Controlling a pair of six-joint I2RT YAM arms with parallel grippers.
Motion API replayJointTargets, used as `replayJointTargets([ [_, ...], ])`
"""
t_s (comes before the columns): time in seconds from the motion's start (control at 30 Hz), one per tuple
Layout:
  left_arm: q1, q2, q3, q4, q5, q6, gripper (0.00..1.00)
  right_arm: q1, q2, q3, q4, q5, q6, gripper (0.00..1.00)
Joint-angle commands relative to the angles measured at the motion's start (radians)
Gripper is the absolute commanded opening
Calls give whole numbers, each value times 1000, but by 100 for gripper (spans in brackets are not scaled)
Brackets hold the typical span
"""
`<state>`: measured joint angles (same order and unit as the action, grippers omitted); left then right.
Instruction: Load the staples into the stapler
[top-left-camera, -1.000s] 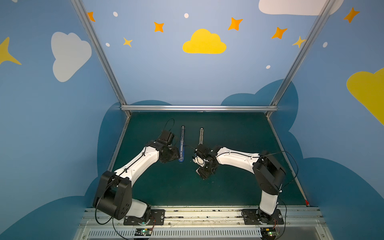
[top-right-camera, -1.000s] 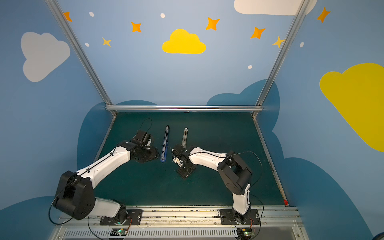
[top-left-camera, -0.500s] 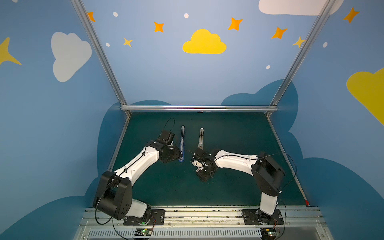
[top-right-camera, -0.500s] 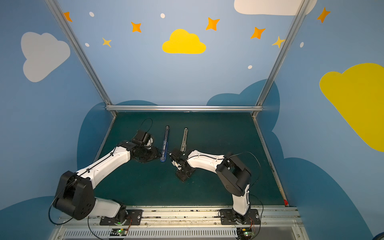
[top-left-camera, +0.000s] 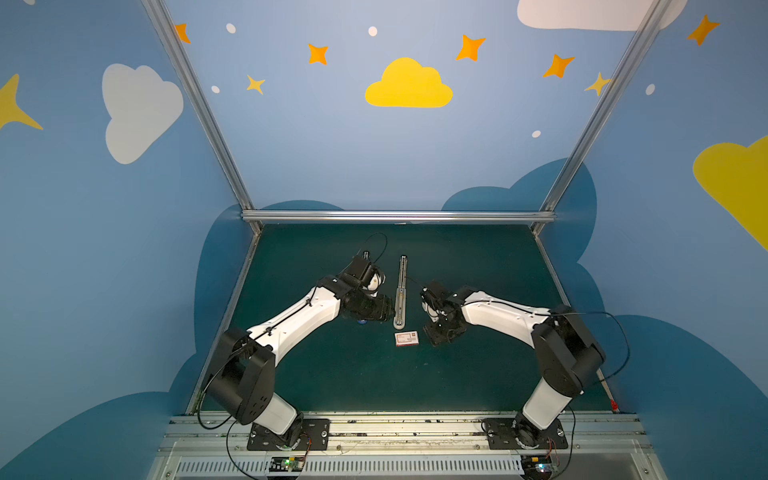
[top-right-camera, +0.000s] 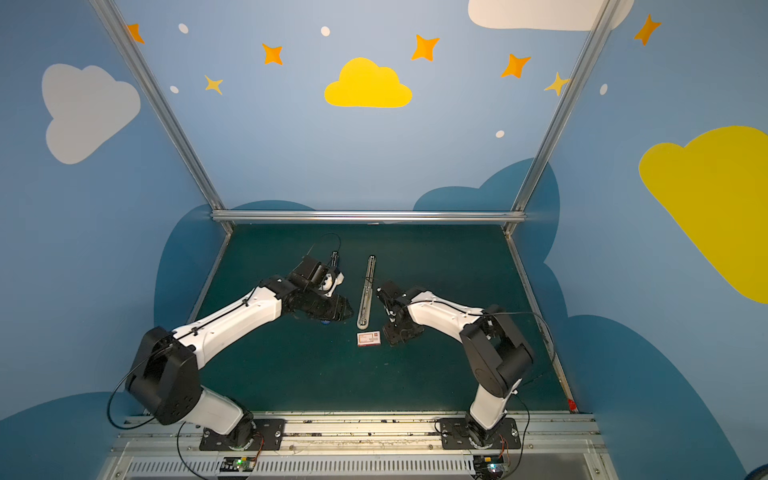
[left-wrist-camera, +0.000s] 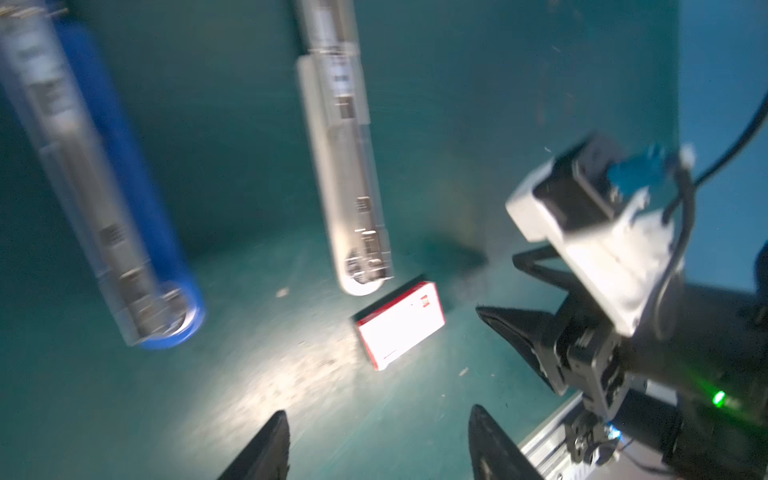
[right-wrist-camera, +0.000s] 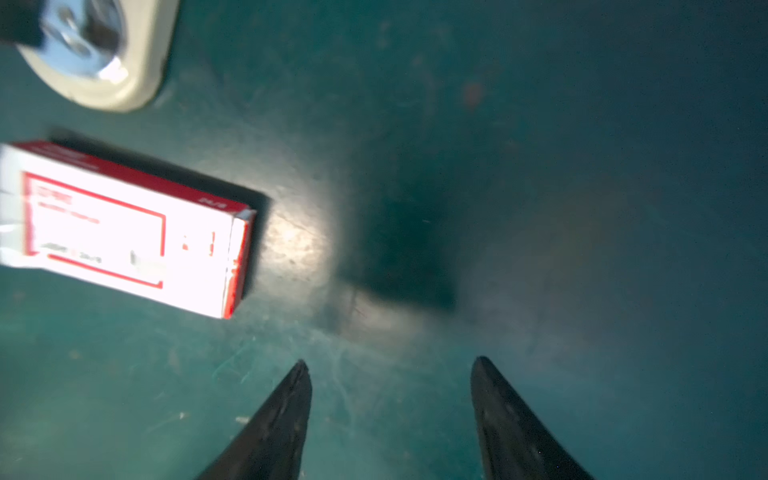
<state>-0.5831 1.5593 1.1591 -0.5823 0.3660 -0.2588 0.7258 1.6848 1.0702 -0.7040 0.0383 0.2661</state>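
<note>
Staples: none show; their white-and-red box (top-left-camera: 407, 338) lies shut and flat on the green mat (top-left-camera: 478, 270), near the centre of the scene.
Box neighbours: it lies just nearer than the rounded near end of the white stapler piece (top-left-camera: 400, 291). The right wrist view shows a narrow strip of mat between the two.
Blue stapler piece (left-wrist-camera: 124, 199): it lies parallel to the white one, on its left. The left wrist view shows its near half plainly, while both top views show only its far end and a blue sliver under the left arm (top-left-camera: 299, 320).
Right gripper (right-wrist-camera: 390, 370): fingers spread with nothing between them, over bare mat just right of the box.
Left gripper (left-wrist-camera: 380, 434): fingers parted and empty, left of the white piece, aimed towards the box.
Box print: the right wrist view shows its red frame largest, and the lettering is too blurred to read.
</note>
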Motion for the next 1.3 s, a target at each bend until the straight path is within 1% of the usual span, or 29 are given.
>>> replayJointTargets([
  [0.0,-56,48,30,-37,5,167,67,-41,-78,-54,57,-70,46,62],
  [0.07,-89,64,23,-32,-12,216,67,-67,-124,-90,78,-100,57,62],
  [0.2,-145,91,-3,-23,-113,320,67,-102,-209,-163,131,-153,74,62],
  [0.27,-160,85,-44,15,-138,380,67,-112,-237,-187,152,-175,76,62],
  [0.4,-162,40,-171,161,-90,514,68,-121,-266,-205,169,-202,82,62],
  [0.53,-162,58,-175,179,-79,607,68,-127,-286,-217,174,-207,85,62],
  [0.63,-161,95,-152,169,-75,665,68,-133,-302,-228,179,-218,88,62],
  [0.87,-164,223,-65,113,-67,729,68,-147,-335,-241,182,-233,94,62],
  [1.03,-167,263,-29,95,-74,746,68,-156,-352,-245,175,-245,88,61],
  [1.17,-192,289,-16,62,-74,766,67,-166,-358,-253,185,-257,88,61],
  [1.27,-202,300,-10,61,-90,749,66,-178,-340,-254,194,-281,94,61],
])
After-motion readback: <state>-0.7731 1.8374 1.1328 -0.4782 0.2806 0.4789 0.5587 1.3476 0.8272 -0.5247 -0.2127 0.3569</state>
